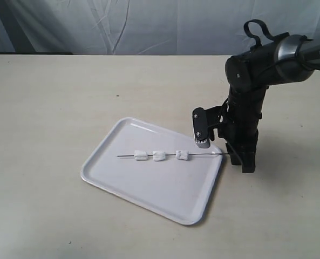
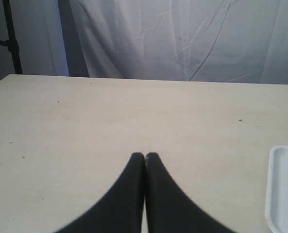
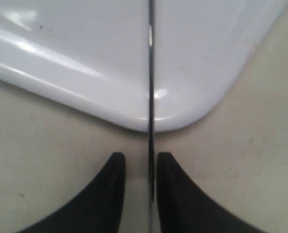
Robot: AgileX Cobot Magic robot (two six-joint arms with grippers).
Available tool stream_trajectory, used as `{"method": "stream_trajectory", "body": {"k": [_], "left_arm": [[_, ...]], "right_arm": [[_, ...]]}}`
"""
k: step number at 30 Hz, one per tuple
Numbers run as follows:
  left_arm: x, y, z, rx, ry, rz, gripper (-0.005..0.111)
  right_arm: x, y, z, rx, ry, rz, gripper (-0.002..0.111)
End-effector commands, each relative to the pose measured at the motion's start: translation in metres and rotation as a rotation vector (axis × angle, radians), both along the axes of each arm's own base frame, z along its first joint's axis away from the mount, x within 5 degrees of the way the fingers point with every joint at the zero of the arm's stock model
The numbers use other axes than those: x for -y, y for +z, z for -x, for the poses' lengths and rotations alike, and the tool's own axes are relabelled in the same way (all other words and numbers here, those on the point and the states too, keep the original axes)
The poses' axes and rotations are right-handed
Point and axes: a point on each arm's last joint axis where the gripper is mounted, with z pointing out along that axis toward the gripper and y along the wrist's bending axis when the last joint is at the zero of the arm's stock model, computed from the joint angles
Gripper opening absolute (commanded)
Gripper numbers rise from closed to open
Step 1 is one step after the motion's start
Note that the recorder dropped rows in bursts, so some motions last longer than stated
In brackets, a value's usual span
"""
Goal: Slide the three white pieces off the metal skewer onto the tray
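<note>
The white tray (image 1: 149, 189) lies mid-table. The thin metal skewer (image 1: 203, 155) rests lengthwise across it with the three white pieces (image 1: 160, 156) threaded on, spaced apart. Its right end sticks out past the tray's right corner. My right gripper (image 1: 237, 158) is down at that end. In the right wrist view the skewer (image 3: 151, 73) runs between the fingers of the right gripper (image 3: 139, 158), close to one finger, with a gap to the other, so the jaws are open. The tray's corner (image 3: 110, 109) lies just ahead. My left gripper (image 2: 144, 156) is shut, empty, above bare table.
The right arm's black wrist and its camera block (image 1: 201, 128) hang over the tray's right corner. A tray edge (image 2: 279, 194) shows at the side of the left wrist view. White cloth backs the beige table (image 1: 52, 108).
</note>
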Motion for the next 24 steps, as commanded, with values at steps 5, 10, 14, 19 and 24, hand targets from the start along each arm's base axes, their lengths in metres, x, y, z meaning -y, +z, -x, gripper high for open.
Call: {"method": "stream_trajectory", "body": {"k": [5,10,14,19,24], "left_arm": [[0.000,0.000,0.000,0.011,0.005,-0.003,0.000],[0.000,0.000,0.000,0.011,0.005,-0.003,0.000],[0.000,0.000,0.000,0.011,0.005,-0.003,0.000],[0.000,0.000,0.000,0.011,0.005,-0.003,0.000],[0.000,0.000,0.000,0.011,0.005,-0.003,0.000]], "right_arm": [[0.003,-0.014,0.006,-0.075,-0.005,0.032,-0.001],[0.002,0.016,0.003,0.022,-0.059,0.000,-0.001],[0.005,0.092,0.011,0.137,-0.139,-0.075,-0.001],[0.012,0.178,0.043,0.314,-0.289,-0.276,-0.001],[0.021,0.245,0.083,0.454,-0.358,-0.515,-0.001]]}}
